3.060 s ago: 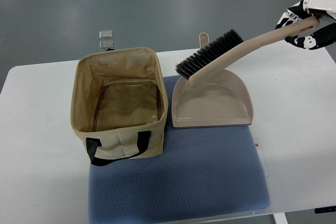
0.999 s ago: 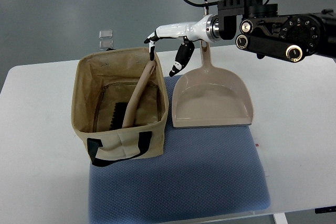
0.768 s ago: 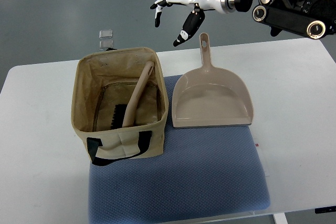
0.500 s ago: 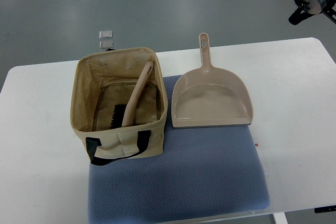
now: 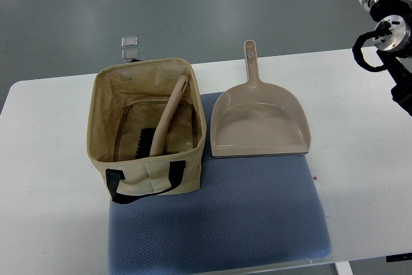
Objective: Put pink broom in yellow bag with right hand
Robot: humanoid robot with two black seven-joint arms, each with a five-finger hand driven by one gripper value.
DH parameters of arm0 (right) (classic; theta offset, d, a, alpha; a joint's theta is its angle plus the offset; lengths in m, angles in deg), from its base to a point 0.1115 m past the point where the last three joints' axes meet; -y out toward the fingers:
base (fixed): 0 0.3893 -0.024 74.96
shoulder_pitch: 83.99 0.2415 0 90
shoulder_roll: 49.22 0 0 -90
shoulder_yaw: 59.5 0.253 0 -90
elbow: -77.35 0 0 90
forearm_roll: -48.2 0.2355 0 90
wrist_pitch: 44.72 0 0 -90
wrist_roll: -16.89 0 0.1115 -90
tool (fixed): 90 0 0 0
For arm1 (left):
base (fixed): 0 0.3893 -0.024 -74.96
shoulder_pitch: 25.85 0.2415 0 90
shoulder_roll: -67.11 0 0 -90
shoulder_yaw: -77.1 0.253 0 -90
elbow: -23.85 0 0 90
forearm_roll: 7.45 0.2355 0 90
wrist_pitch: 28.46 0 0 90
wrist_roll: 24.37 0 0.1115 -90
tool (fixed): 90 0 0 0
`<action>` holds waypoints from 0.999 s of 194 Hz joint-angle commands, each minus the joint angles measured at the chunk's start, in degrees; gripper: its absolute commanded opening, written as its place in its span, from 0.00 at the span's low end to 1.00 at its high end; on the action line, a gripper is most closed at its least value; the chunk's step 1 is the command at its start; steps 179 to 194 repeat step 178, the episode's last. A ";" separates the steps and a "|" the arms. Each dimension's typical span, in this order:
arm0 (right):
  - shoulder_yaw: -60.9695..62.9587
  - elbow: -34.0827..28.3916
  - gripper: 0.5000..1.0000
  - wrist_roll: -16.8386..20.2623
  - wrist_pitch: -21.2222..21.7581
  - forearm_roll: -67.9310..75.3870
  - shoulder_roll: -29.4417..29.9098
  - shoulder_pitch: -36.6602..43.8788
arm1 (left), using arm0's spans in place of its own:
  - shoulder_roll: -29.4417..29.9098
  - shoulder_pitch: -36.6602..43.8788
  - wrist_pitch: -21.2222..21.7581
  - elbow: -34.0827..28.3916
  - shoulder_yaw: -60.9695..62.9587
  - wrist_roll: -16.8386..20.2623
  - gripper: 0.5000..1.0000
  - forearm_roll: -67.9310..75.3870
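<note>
The pinkish-beige broom point(image 5: 168, 116) stands inside the open yellow fabric bag point(image 5: 149, 173). Its dark bristles rest on the bag's bottom and its handle leans up against the bag's right wall. Nothing is holding it. Only part of my right arm point(image 5: 383, 18) shows at the top right corner, far from the bag; its hand is partly outside the picture. My left arm is out of view.
A matching beige dustpan point(image 5: 261, 123) lies to the right of the bag, handle pointing away. Bag and dustpan both sit partly on a blue mat point(image 5: 225, 217) on the white table point(image 5: 45, 178). Two small square items point(image 5: 130, 46) lie on the floor beyond the table.
My right hand carried the broom into the bag, let go of it, then rose and pulled back to the upper right until it partly left the picture. The broom stays leaning in the bag.
</note>
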 commanded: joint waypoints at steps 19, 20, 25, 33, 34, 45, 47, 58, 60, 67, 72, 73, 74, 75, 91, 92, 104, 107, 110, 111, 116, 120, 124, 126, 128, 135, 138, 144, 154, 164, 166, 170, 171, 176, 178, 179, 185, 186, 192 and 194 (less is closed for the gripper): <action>5.11 2.50 0.86 -3.69 0.66 0.07 3.31 -2.03 | 0.00 0.00 0.00 -0.12 0.01 0.00 1.00 0.00; 5.37 2.59 0.86 -3.95 0.75 0.07 3.66 -2.21 | 0.00 0.00 0.00 -0.12 0.01 0.00 1.00 0.00; 5.72 2.94 0.86 -4.57 0.84 0.07 4.37 -2.38 | 0.00 0.00 0.00 -0.20 0.01 0.00 1.00 0.00; 6.34 3.64 0.86 -5.45 1.10 0.07 5.60 -2.82 | 0.00 -0.09 0.00 -0.29 0.01 0.00 1.00 0.00; 6.34 3.64 0.86 -5.45 1.10 0.07 5.60 -2.82 | 0.00 -0.09 0.00 -0.29 0.01 0.00 1.00 0.00; 6.78 5.05 0.86 -5.89 1.98 0.07 6.21 -3.35 | 0.00 -0.09 0.00 -0.29 0.01 0.00 1.00 0.00; 6.78 5.31 0.86 -5.89 2.24 0.07 6.30 -3.53 | 0.00 -0.09 0.00 -0.38 0.01 0.00 1.00 0.00; 6.86 6.28 0.86 -5.89 4.00 0.07 6.91 -4.67 | 0.00 -0.09 0.00 -0.29 0.01 0.00 1.00 0.00; 6.86 6.45 0.86 -5.97 4.44 0.07 7.09 -4.93 | 0.00 -0.09 0.00 -0.29 0.01 0.00 1.00 0.00; 6.86 6.98 0.86 -5.97 5.76 0.07 7.71 -5.64 | 0.00 -0.09 0.00 -0.29 0.01 0.00 1.00 0.00; 6.95 7.25 0.86 -6.06 6.55 0.07 8.15 -6.08 | 0.00 -0.09 0.00 -0.20 0.01 0.00 1.00 0.00; 6.95 7.42 0.86 -6.15 6.98 0.07 8.32 -6.34 | 0.00 -0.09 0.00 -0.20 0.01 0.00 1.00 0.00; 6.95 7.42 0.86 -6.15 6.99 0.07 8.32 -6.34 | 0.00 -0.09 0.00 -0.20 0.01 0.00 1.00 0.00; 7.04 7.51 0.86 -6.24 7.25 0.07 8.58 -6.60 | 0.00 -0.09 0.00 -0.20 0.01 0.00 1.00 0.00; 7.04 8.30 0.86 -7.12 8.83 0.07 9.73 -8.01 | 0.00 -0.09 0.00 -0.03 0.01 0.00 1.00 0.00; 7.04 8.30 0.86 -7.12 8.83 0.07 9.73 -8.01 | 0.00 -0.09 0.00 -0.03 0.01 0.00 1.00 0.00; 7.04 8.56 0.86 -7.38 9.45 0.24 10.17 -9.15 | 0.00 -0.09 0.00 -0.03 0.01 0.00 1.00 0.00; 7.04 8.56 0.86 -7.38 9.54 0.42 10.26 -9.24 | 0.00 -0.09 0.00 -0.03 0.01 0.00 1.00 0.00; 7.04 8.56 0.86 -7.47 9.63 0.77 10.34 -9.59 | 0.00 -0.09 0.00 -0.12 0.01 0.00 1.00 0.00; 7.04 8.56 0.86 -7.47 9.71 1.03 10.43 -9.68 | 0.00 -0.09 0.00 -0.12 0.01 0.00 1.00 0.00; 7.04 8.56 0.86 -7.38 9.80 1.56 10.61 -9.86 | 0.00 -0.09 0.00 -0.12 0.01 0.00 1.00 0.00; 7.04 8.56 0.86 -7.47 9.98 2.09 10.78 -10.12 | 0.00 -0.09 0.00 -0.12 0.01 0.00 1.00 0.00; 7.04 8.56 0.86 -7.47 10.15 2.61 10.87 -10.29 | 0.00 0.00 0.00 -0.20 0.01 0.00 1.00 0.00; 6.95 8.56 0.86 -7.47 10.33 2.88 10.96 -10.38 | 0.00 0.00 0.00 -0.20 0.01 0.00 1.00 0.00; 6.95 8.56 0.86 -7.47 10.42 3.14 10.96 -10.47 | 0.00 -0.09 0.00 -0.29 0.01 0.00 1.00 0.00; 6.95 8.65 0.86 -7.47 10.59 3.58 11.05 -10.82 | 0.00 -0.09 0.00 -0.38 -0.08 0.00 1.00 0.00; 6.95 8.65 0.86 -7.47 10.59 3.76 11.13 -10.91 | 0.00 0.00 0.00 -0.47 0.01 0.00 1.00 0.00; 6.95 8.65 0.86 -7.47 10.68 3.76 11.13 -11.09 | 0.00 -0.09 0.00 -0.47 0.01 0.00 1.00 0.00; 6.86 8.65 0.86 -7.47 10.68 3.76 11.22 -11.44 | 0.00 -0.09 0.00 -0.56 0.01 0.00 1.00 0.00; 6.86 8.65 0.86 -7.47 10.68 3.76 11.40 -11.53 | 0.00 0.00 0.00 -0.56 0.01 0.00 1.00 0.00; 6.86 8.65 0.86 -7.47 10.68 3.76 11.49 -11.53 | 0.00 -0.09 0.00 -0.56 0.01 0.00 1.00 0.00; 6.86 8.65 0.86 -7.56 10.59 3.76 11.66 -11.61 | 0.00 -0.09 0.00 -0.56 0.01 0.00 1.00 0.00; 6.86 8.65 0.86 -7.56 10.59 3.76 11.75 -11.61 | 0.00 0.00 0.00 -0.56 0.01 0.00 1.00 0.00; 6.86 8.65 0.86 -7.64 10.59 3.76 11.84 -11.61 | 0.00 -0.09 0.00 -0.56 0.01 0.00 1.00 0.00; 6.86 8.65 0.86 -7.82 10.59 3.76 11.84 -11.61 | 0.00 -0.09 0.00 -0.56 0.01 0.00 1.00 0.00; 6.86 8.65 0.86 -7.82 10.59 3.76 11.84 -11.61 | 0.00 -0.09 0.00 -0.56 0.01 0.00 1.00 0.00; 6.86 8.65 0.86 -7.82 10.59 3.76 11.84 -11.61 | 0.00 -0.09 0.00 -0.56 0.01 0.00 1.00 0.00; 6.86 8.65 0.86 -7.82 10.59 3.76 11.84 -11.61 | 0.00 -0.09 0.00 -0.56 0.01 0.00 1.00 0.00; 6.86 8.65 0.86 -7.82 10.59 3.76 11.84 -11.61 | 0.00 -0.09 0.00 -0.56 0.01 0.00 1.00 0.00; 6.86 8.65 0.86 -7.82 10.59 3.76 11.84 -11.61 | 0.00 -0.09 0.00 -0.56 0.01 0.00 1.00 0.00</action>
